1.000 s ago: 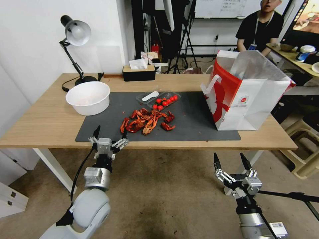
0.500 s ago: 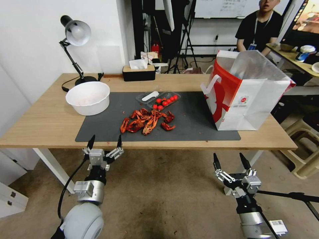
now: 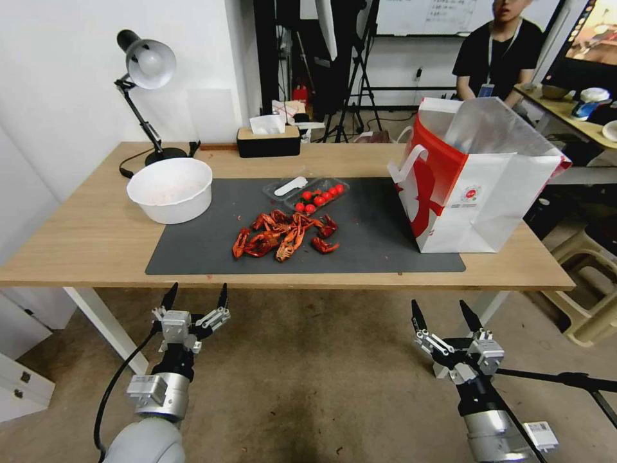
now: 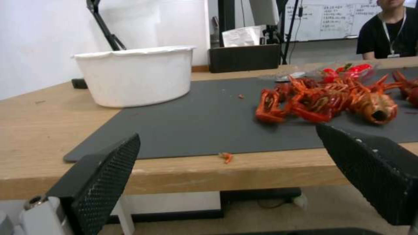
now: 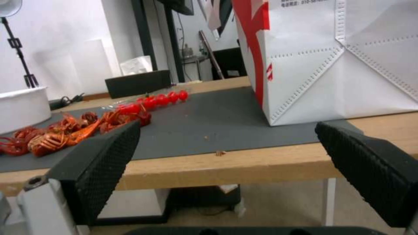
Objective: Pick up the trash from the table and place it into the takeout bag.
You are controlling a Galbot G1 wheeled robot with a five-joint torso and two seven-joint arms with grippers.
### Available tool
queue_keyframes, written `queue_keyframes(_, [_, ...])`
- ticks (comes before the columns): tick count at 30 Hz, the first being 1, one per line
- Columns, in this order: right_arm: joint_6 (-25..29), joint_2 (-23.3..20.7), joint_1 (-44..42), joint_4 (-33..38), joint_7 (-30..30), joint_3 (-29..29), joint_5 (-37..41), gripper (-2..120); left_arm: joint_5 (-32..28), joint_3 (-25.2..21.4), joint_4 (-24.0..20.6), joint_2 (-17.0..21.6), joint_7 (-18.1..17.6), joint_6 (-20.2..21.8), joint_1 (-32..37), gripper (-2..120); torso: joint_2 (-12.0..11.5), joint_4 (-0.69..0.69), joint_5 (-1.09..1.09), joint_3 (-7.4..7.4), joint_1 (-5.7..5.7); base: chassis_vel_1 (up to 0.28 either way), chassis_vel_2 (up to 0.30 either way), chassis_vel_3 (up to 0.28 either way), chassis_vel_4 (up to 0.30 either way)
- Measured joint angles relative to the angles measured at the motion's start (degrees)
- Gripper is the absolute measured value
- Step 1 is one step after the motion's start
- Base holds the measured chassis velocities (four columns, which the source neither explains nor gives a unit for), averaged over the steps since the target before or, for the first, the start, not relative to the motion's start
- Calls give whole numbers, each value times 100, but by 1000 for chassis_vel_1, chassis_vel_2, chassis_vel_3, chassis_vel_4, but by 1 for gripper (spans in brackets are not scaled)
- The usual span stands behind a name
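Where table [image 3: 96, 238] carries dark mat, takeout bag [image 3: 479, 186] stands upright at right end: white paper, red printed side, white loop handle, silvery lining at open mouth. Left gripper [image 3: 196, 297] below near edge, fingers spread apart, holding nothing. Right gripper [image 3: 443, 315] likewise below edge, fingers apart, empty. Head view alone shows bag's mouth; right wrist view shows perforated seams on bag's lower wall.

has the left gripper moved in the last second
Yes. The left gripper, fingers open, has drawn back toward the robot: it was over the front edge of the long light-wood table, now below it over the floor.
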Motion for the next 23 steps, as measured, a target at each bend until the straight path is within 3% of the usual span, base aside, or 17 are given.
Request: queue_keyframes(23, [-43,-11,22,18,-2,13,17,100,16,-8,24,-3,17,-20,-10,100,0,0,0,0,0,0,0,0,0])
